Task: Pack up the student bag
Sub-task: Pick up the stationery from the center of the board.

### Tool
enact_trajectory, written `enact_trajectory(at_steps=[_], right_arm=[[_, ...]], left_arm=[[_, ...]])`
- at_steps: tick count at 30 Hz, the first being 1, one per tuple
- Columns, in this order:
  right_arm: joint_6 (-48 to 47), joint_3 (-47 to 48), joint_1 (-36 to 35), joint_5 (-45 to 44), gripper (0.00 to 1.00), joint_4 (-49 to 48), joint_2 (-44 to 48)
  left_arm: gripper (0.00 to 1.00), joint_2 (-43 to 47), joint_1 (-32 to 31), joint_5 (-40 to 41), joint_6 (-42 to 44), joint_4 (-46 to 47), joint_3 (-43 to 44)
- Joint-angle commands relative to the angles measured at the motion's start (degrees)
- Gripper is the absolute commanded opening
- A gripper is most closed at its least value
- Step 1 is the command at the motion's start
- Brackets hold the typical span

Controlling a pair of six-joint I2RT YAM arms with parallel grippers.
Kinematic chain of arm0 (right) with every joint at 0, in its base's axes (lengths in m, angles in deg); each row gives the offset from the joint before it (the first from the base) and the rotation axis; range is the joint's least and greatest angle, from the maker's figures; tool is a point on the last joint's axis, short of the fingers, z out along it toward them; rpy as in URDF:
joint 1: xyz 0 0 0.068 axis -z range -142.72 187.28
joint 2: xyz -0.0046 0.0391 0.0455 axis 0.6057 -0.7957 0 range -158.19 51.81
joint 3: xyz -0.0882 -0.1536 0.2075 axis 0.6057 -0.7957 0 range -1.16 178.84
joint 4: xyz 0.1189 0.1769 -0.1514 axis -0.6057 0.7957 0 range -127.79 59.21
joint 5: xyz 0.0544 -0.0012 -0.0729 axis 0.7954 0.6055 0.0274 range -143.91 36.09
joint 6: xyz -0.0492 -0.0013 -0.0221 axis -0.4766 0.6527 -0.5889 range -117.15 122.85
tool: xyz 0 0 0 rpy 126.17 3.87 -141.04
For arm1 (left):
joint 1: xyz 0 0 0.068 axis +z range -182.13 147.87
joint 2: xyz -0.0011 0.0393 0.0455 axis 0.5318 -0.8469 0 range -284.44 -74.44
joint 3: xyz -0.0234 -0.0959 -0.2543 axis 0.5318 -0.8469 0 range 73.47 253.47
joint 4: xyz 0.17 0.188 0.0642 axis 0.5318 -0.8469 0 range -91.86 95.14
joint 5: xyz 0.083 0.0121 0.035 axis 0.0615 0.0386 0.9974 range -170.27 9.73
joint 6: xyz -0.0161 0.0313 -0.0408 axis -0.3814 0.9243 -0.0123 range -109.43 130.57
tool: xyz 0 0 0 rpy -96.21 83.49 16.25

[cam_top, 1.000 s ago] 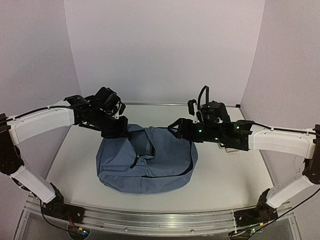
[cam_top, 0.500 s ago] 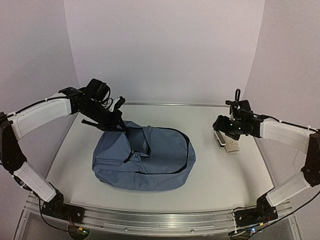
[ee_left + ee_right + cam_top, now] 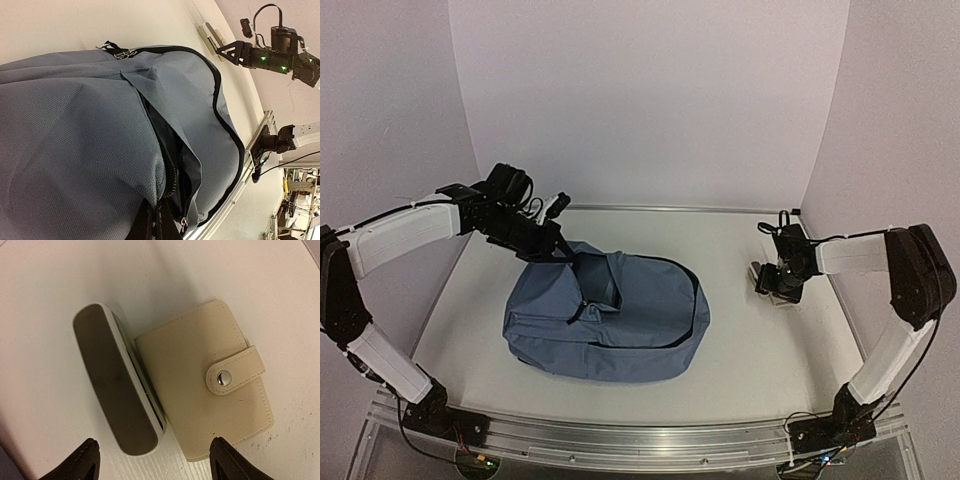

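The student bag [image 3: 620,325], a big slate-blue backpack, lies in the middle of the table, and its dark-lined zipper opening [image 3: 172,165] gapes a little. My left gripper [image 3: 563,252] is shut on the bag's fabric edge by the zipper at its back left; its dark fingers [image 3: 150,227] pinch the cloth. My right gripper [image 3: 155,455] is open and hangs low over a cream snap wallet [image 3: 200,385] and a silver oblong case [image 3: 117,390] lying side by side at the table's right. Neither is touched by the fingertips.
The wallet and case [image 3: 763,277] lie near the right wall, well apart from the bag. Lilac walls close in the table on three sides. A metal rail [image 3: 640,440] runs along the near edge.
My right arm swung from above the bag out to the right and came down over the wallet and case. The left gripper kept its hold and drew the bag's edge slightly left.
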Motion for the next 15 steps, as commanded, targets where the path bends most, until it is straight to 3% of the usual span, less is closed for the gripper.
enact_trajectory(at_steps=[1,15], right_arm=[[-3.0,1.6,0.1,-0.5,0.67,-0.6,-2.0],[-7.1,6.7,0.0,-0.4,0.42,-1.0,-7.7]], left_arm=[[0.0,2.1,1.4,-3.4,2.0,7.5,0.1],[0.0,-0.7,2.4,-7.1,5.4,1.7,3.7]])
